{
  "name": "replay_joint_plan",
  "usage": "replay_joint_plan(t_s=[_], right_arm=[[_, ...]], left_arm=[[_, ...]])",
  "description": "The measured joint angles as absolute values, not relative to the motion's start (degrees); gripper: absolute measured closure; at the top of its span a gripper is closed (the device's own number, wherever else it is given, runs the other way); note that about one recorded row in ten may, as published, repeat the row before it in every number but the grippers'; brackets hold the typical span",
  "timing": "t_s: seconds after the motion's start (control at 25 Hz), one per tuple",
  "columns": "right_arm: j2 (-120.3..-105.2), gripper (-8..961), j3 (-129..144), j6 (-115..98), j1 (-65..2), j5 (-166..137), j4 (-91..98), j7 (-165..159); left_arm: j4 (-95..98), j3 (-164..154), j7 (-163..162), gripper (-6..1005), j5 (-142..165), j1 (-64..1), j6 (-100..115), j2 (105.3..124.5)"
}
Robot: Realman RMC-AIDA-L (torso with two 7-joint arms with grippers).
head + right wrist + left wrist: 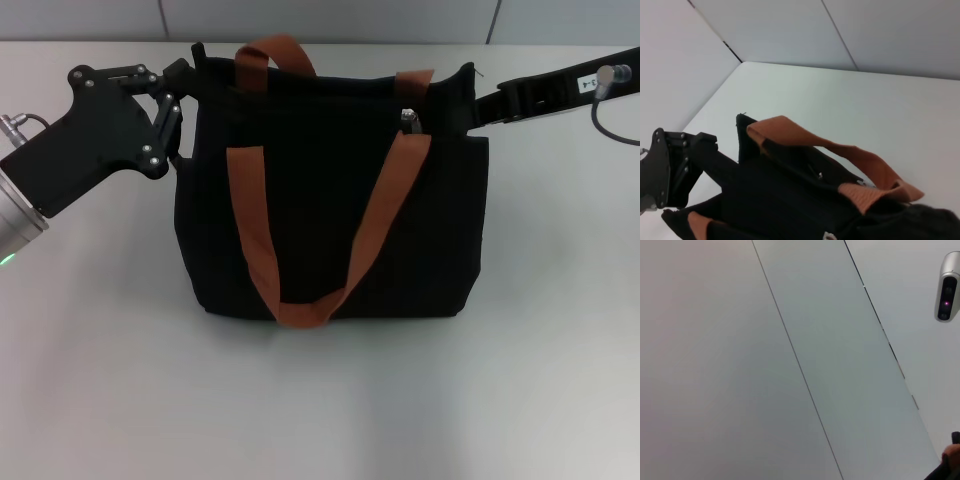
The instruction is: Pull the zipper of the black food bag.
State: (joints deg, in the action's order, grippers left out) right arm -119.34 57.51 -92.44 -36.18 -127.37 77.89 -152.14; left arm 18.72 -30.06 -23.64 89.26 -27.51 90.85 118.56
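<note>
The black food bag stands upright in the middle of the table, and one of its orange-brown handles hangs over its front. The small silver-grey zipper sits on the top zip line, towards the bag's right end. My left gripper is at the bag's upper left end, with its fingers closed on the fabric there. My right gripper reaches in at the bag's upper right corner, right of the zipper. The right wrist view shows the bag's top and the left gripper at its far end.
The white table extends in front of and beside the bag. Grey wall panels stand close behind it. The left wrist view shows wall panels and a mounted camera.
</note>
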Motion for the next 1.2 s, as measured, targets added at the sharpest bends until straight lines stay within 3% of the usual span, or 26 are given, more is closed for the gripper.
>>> replay_joint_plan(t_s=[0.4,0.68,0.8,0.92,1.0,1.2], right_arm=[[-119.01,935,52.16,-93.62,-34.37,-118.34,73.94,-146.4],[-116.26,902,44.52,-97.28,-30.21,-99.38,60.29,-128.83],[-115.5,816,42.16,-101.71,-29.52,-95.16,54.24,-118.48],[-115.64,729,40.07,-106.44,-28.67,-93.78,49.39,-106.51],[-116.42,497,39.06,-110.12,-27.15,-93.69,45.11,-93.92],[-117.08,268,39.31,-113.53,-24.33,-93.79,39.56,-78.98]], left_arm=[[18.72,-30.06,-23.65,920,89.26,-27.41,91.14,118.56],[18.72,-30.07,-24.01,919,89.27,-27.09,91.25,118.56],[18.72,-30.21,-24.7,918,89.28,-27.04,91.26,118.56],[18.72,-30.37,-25.93,917,89.31,-27.04,91.16,118.52],[18.65,-30.44,-26.79,917,89.4,-26.88,91.06,118.53],[18.62,-30.48,-28.8,916,89.59,-26.55,91.05,118.54]])
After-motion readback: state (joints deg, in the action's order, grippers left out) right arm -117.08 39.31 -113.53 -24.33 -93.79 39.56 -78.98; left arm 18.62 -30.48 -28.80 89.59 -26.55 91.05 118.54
